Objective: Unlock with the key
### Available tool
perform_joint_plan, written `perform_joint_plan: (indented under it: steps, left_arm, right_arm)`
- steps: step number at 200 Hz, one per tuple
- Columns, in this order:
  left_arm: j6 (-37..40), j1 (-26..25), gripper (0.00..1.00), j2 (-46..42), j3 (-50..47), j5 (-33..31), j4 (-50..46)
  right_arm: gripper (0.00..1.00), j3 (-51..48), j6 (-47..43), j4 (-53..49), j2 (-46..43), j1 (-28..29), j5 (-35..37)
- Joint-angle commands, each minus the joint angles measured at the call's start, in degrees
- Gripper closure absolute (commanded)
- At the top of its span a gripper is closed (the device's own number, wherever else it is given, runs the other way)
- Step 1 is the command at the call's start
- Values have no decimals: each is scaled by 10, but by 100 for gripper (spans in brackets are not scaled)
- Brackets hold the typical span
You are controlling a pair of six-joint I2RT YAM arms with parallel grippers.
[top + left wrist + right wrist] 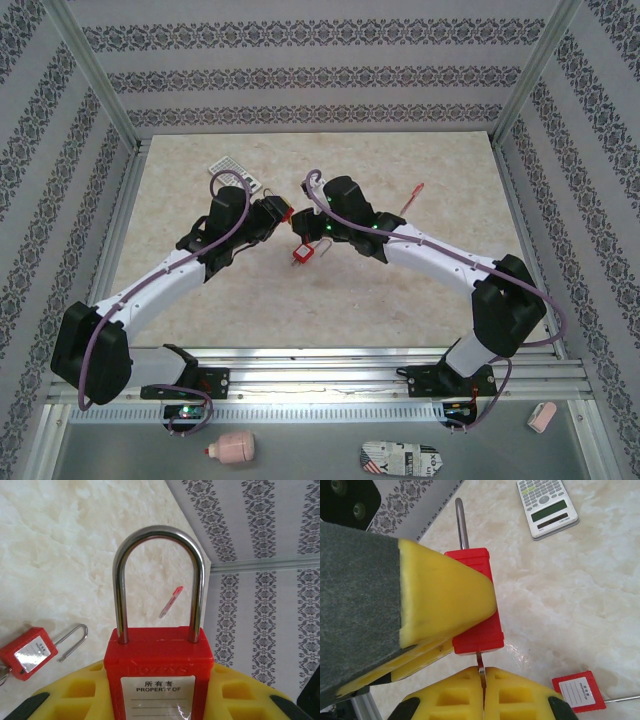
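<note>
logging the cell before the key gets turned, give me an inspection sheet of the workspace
surface: pale marbled table, no spill seen
job's things: held padlock with both shackle legs seated in its body; key entering its base
clutter: second padlock, calculator and red pen lie on the table; pink bottle on the front ledge
grippers: left pincer shut on the held padlock; right pincer shut on the key
cables: purple cables run along both arms, no snag seen
surroundings: patterned walls, aluminium frame
</note>
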Motion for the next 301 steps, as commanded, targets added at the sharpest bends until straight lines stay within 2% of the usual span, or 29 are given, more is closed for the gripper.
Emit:
perform_joint_plan:
  steps: [1, 21, 43, 108, 124, 215, 248, 261, 301]
  left_arm:
    - [25, -46, 100, -25, -26, 146, 89]
    - [50, -37, 100, -27, -37, 163, 165]
    - [76, -33, 100, -18, -31, 186, 192]
    - [99, -26, 100, -24, -96, 224, 356]
    - [99, -25, 100, -30, -122, 232, 411]
    - [71, -18, 100, -29, -165, 279, 579]
    - [72, -18, 100, -40, -176, 283, 582]
    - [76, -18, 100, -50, -177, 288, 578]
    - [119, -18, 100, -97, -180, 297, 551]
  right_arm:
    - [100, 10, 30, 181, -15, -10, 3]
    - [100, 6, 53, 187, -19, -22, -25]
    - [100, -8, 72, 197, -29, -39, -39]
    - [100, -36, 141, 239, -26, -83, -92]
    - [100, -35, 146, 235, -22, -89, -94]
    - [100, -35, 174, 224, -2, -116, -118]
    - [98, -38, 188, 231, 3, -126, -129]
    - [100, -39, 197, 241, 5, -131, -137]
    - [100, -37, 238, 285, 16, -142, -164]
